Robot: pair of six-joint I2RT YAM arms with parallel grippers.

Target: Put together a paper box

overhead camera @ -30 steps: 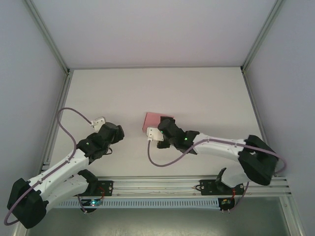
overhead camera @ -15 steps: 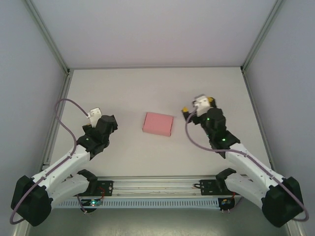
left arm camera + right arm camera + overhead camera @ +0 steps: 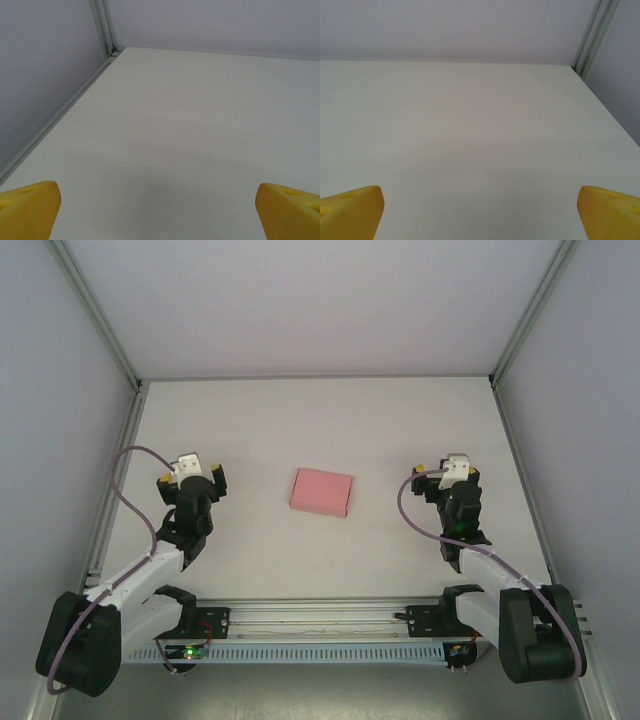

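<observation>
From above, the pink paper box [image 3: 321, 492] lies flat and closed near the middle of the white tabletop [image 3: 320, 415]. It is turned a little, so its sides do not run straight with the tabletop's edges. Nothing touches it. The left pincer [image 3: 190, 480] is over by the left edge of the tabletop, well apart from the box. Its two yellow tips are spread wide and it holds nothing. The right pincer [image 3: 449, 478] is over by the right edge, also well apart from the box. It too is spread wide with nothing in it. The box sits between the two pincers. Both arms are folded back toward the near edge, where their bases are bolted. In the left wrist view, the left pincer [image 3: 160, 215] is wide apart, with one yellow fingertip [image 3: 27, 210] in each bottom corner and bare tabletop [image 3: 190, 125] between them. A metal rail [image 3: 60, 115] runs along the left edge up to the far left corner. In the right wrist view, the right pincer [image 3: 480, 215] is wide apart too, with a yellow fingertip [image 3: 350, 212] in each bottom corner. Bare tabletop [image 3: 470, 125] lies between them, and a metal post [image 3: 592, 35] stands at the far right corner.
</observation>
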